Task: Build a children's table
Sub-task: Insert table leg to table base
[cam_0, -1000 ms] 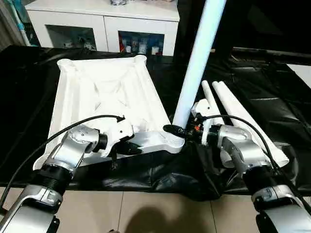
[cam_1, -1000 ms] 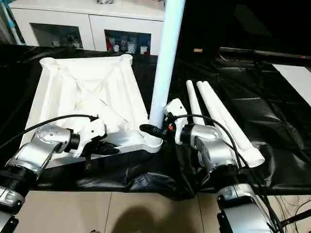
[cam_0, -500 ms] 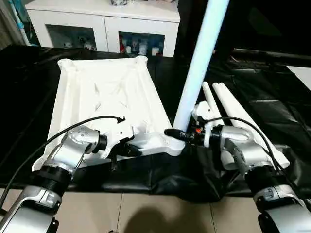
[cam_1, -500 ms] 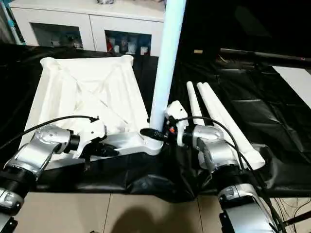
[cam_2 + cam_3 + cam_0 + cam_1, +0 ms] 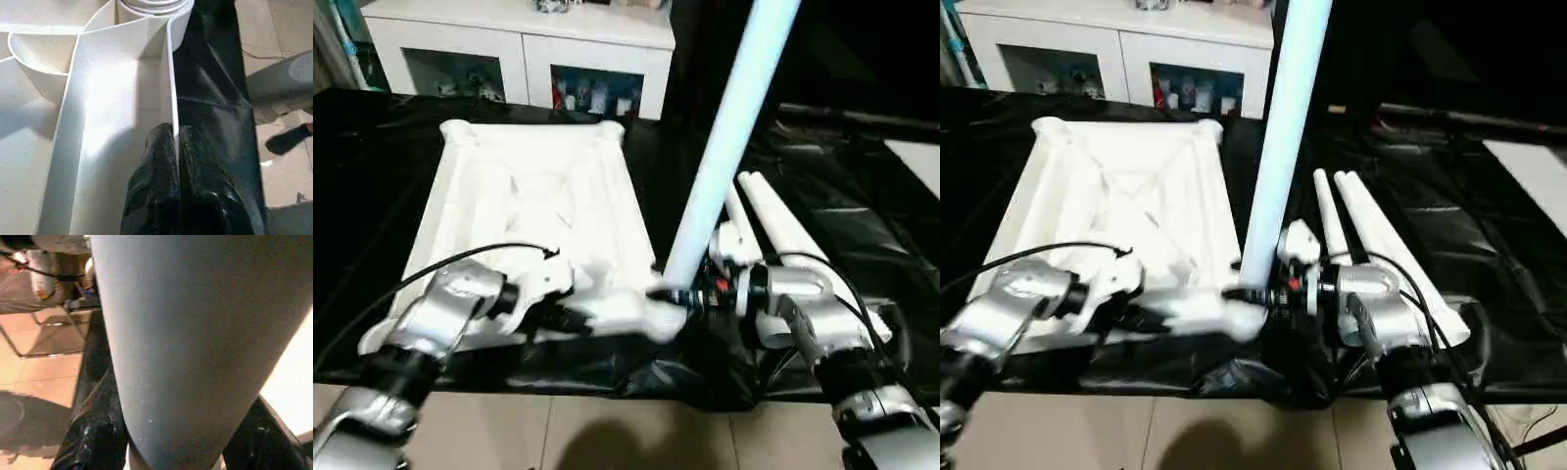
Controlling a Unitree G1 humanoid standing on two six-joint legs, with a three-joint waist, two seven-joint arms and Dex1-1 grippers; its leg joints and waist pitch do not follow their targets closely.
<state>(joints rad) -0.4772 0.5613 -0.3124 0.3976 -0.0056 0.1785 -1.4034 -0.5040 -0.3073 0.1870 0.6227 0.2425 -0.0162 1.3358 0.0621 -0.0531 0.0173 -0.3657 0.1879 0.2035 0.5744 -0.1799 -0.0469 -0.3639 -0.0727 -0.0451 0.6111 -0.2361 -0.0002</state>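
Left end effector (image 5: 175, 147) pinching table top (image 5: 533, 211) rim; right end effector (image 5: 677, 295) gripping leg (image 5: 729, 137). My worry: tilted leg (near-corner socket) jams, levers top off tabletop (image 5: 372, 166).

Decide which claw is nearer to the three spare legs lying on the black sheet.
Right. The right claw grips the upright leg just beside the spare legs; the left claw pinches the tabletop rim, farther away.

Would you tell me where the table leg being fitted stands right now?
The leg stands nearly upright in the table top's near right corner socket, held low by the right gripper, just left of the spare legs.
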